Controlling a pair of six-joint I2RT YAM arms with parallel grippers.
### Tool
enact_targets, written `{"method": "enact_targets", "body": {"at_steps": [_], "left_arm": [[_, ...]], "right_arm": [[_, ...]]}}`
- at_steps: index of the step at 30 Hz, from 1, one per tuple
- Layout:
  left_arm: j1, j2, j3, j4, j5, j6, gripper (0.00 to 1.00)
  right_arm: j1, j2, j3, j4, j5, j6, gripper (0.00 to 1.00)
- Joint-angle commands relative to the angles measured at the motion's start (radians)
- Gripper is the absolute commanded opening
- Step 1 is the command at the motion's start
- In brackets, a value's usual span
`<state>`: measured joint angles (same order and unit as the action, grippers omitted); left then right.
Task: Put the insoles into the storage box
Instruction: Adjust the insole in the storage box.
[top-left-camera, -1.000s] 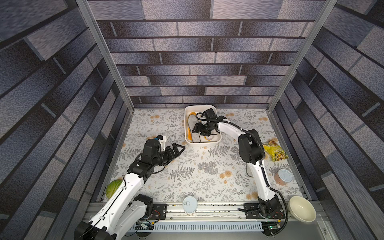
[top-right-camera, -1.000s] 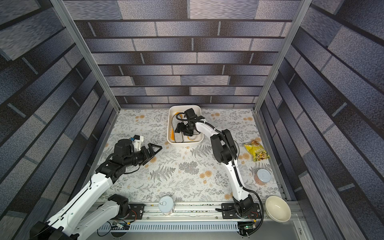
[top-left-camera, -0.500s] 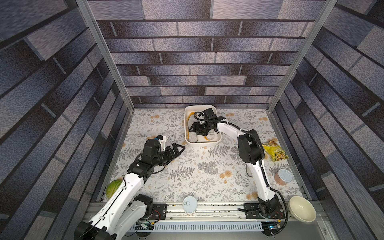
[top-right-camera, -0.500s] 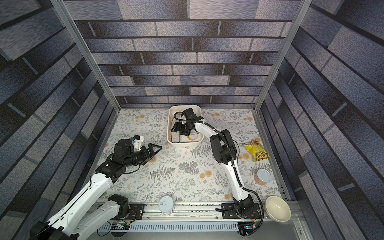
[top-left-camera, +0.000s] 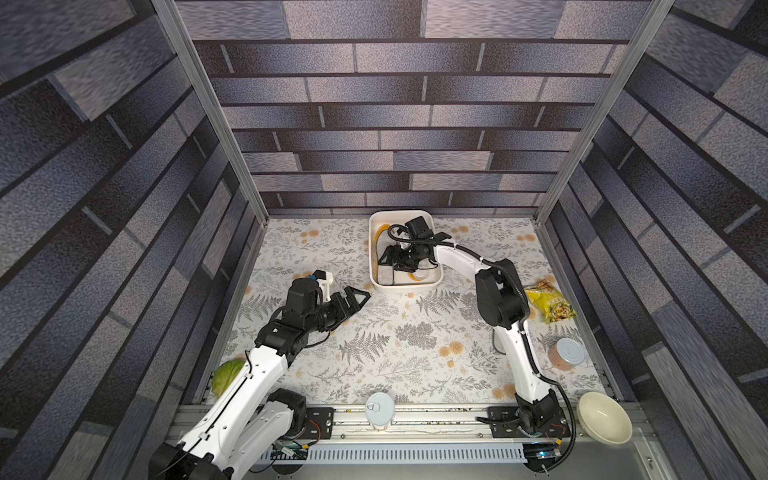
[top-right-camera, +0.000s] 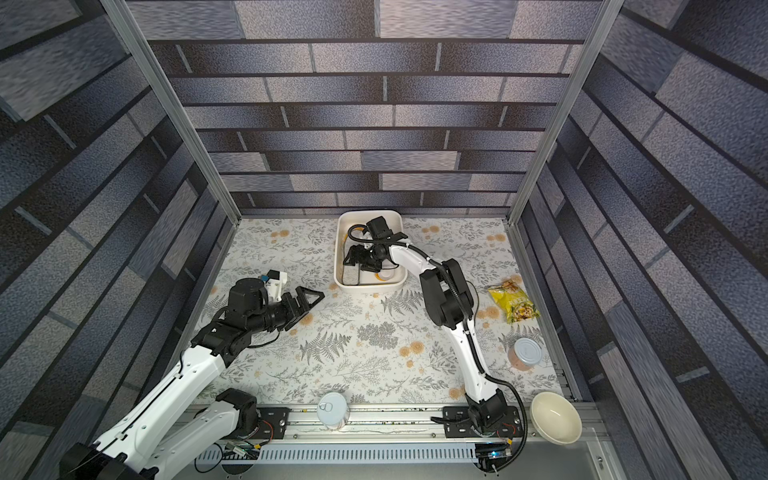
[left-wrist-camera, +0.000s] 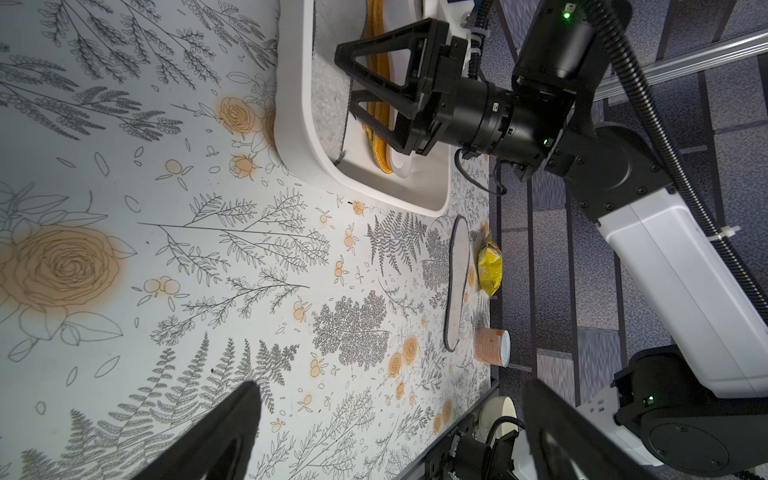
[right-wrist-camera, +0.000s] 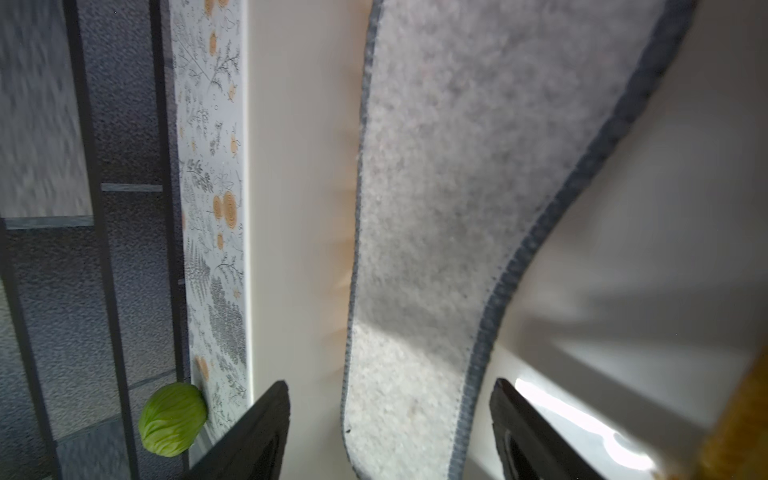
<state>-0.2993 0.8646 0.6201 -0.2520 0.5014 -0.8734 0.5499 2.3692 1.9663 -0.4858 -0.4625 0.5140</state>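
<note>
Storage box (top-left-camera: 405, 287) — right pincer (left-wrist-camera: 347, 83) reaches inside, jaws apart

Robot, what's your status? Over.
Left end effector open, over table. Right end effector open in storage box, over grey insole. Another grey insole out on table. Yellow bag, can close beside it.

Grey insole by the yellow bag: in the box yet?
Out. The grey insole lies on the table by the yellow bag, outside the storage box.
</note>
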Motion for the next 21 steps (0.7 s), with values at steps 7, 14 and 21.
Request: {"method": "enact_targets", "body": {"at_steps": [7,14,21], "left_arm": [[-0.016,0.007,0.000,0.007,-0.001,-0.011,1.00],[-0.059,0.057,0.022,0.055,-0.012,-0.017,1.00],[-0.124,0.168,0.071,0.114,-0.008,-0.010,1.00]], "right_arm": [[0.004,-0.167,0.115,-0.227,0.160,-0.126,0.78],[-0.007,-0.398,0.017,-0.301,0.342,-0.149,0.80],[-0.078,-0.658,-0.239,-0.339,0.420,-0.135,0.81]]}}
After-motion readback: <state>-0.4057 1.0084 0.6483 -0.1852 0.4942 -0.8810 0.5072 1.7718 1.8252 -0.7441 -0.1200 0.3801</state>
